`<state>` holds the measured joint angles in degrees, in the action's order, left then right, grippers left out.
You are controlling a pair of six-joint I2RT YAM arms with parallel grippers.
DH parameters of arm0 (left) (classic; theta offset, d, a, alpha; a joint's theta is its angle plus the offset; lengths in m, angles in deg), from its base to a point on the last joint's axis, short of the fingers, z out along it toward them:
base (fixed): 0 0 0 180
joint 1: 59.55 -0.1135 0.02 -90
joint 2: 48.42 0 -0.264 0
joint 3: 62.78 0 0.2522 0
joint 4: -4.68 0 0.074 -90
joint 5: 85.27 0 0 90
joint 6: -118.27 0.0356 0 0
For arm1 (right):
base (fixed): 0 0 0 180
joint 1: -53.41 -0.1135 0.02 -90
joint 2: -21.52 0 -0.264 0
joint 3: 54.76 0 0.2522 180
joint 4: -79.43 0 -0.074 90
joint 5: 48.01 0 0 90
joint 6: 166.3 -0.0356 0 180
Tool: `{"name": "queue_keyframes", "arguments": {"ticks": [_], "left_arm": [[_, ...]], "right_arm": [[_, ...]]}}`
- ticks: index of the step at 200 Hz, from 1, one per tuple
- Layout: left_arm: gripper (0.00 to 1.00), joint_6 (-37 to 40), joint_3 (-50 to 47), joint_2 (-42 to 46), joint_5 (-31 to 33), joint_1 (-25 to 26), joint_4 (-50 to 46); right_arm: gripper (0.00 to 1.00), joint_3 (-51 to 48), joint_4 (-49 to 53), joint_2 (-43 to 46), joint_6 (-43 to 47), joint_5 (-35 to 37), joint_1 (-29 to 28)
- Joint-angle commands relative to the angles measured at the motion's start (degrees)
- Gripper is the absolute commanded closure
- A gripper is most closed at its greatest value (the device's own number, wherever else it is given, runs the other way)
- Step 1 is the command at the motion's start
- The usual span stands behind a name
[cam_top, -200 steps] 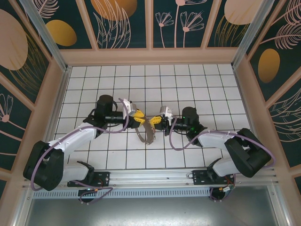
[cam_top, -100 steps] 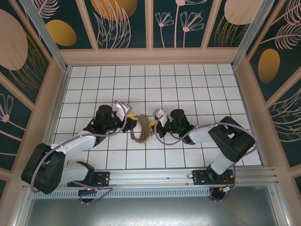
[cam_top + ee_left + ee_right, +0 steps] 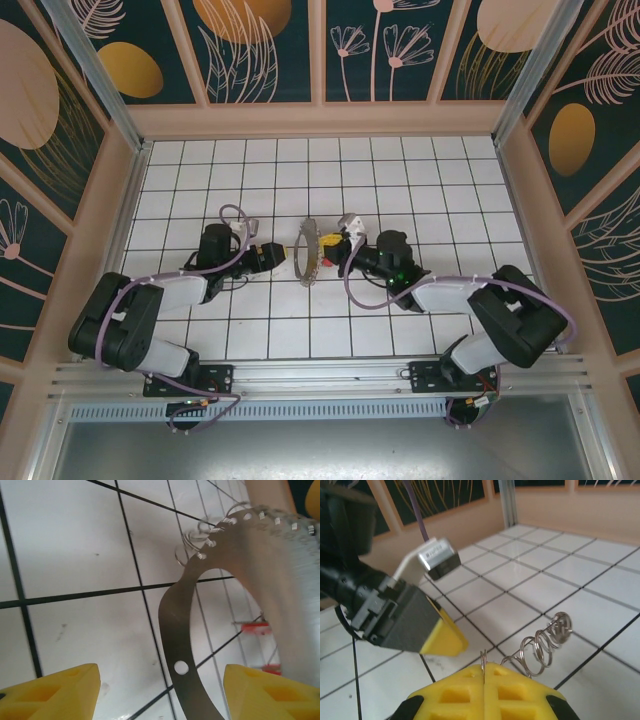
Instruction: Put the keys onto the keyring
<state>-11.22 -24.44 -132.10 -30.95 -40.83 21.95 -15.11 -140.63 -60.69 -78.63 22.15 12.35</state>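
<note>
Standing nearly on edge at mid-table, the keyring [image 3: 307,252] sits between the two grippers.
On the white tiled table [image 3: 400,170] both arms reach inward toward the hoop. The right gripper [image 3: 328,246] meets its right rim. The wrist view shows those yellow fingers pressed together on a thin metal edge, so the grip is on the keyring. A cluster of small wire rings [image 3: 543,644] hangs off the rim just beyond them. The left gripper [image 3: 280,256] sits just beside the left rim with its jaws well apart. The band of the hoop runs down between the two fingertips, and neither visibly touches it. Beyond the hoop lie the keys [image 3: 254,627], red and blurred.
</note>
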Motion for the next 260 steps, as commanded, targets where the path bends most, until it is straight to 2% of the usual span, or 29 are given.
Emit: {"name": "queue_keyframes", "arguments": {"ticks": [1,51,88,107,136,181,196,230,260], "left_arm": [[0.32,-8.8,2.2,-0.6,-5.3,-0.6,9.4],[0.31,-19.3,3.8,-4.8,-11.5,-0.6,20.4],[0.29,-20.7,4.4,-5.0,-12.1,-0.6,21.5],[0.28,-24.5,4.3,-6.0,-13.9,-0.6,27.9],[0.28,-26.6,6.0,-6.8,-16.6,-0.6,30.9],[0.27,-26.5,8.2,-7.2,-17.8,-0.6,29.8],[0.27,-28.2,8.6,-7.6,-18.7,-0.6,32.1],[0.37,-32.3,9.7,-7.1,-20.9,-0.6,38.2],[0.52,-29.7,11.2,-3.7,-20.8,-0.6,34.6]], "right_arm": [[1.00,-1.8,-7.7,3.6,-1.9,1.6,0.5],[1.00,-1.5,-8.6,7.1,-2.0,2.2,0.7],[1.00,-0.5,-11.3,7.9,-2.9,2.7,0.8],[1.00,0.4,-12.2,7.9,-3.1,2.1,0.8],[1.00,0.9,-14.7,7.9,-3.9,2.2,0.9],[1.00,2.0,-17.7,8.3,-5.0,1.5,0.9],[1.00,2.7,-18.1,8.2,-5.3,0.9,0.9],[1.00,2.8,-18.0,6.8,-4.6,1.4,1.1],[1.00,1.6,-16.1,7.0,-3.6,2.0,2.1]]}}
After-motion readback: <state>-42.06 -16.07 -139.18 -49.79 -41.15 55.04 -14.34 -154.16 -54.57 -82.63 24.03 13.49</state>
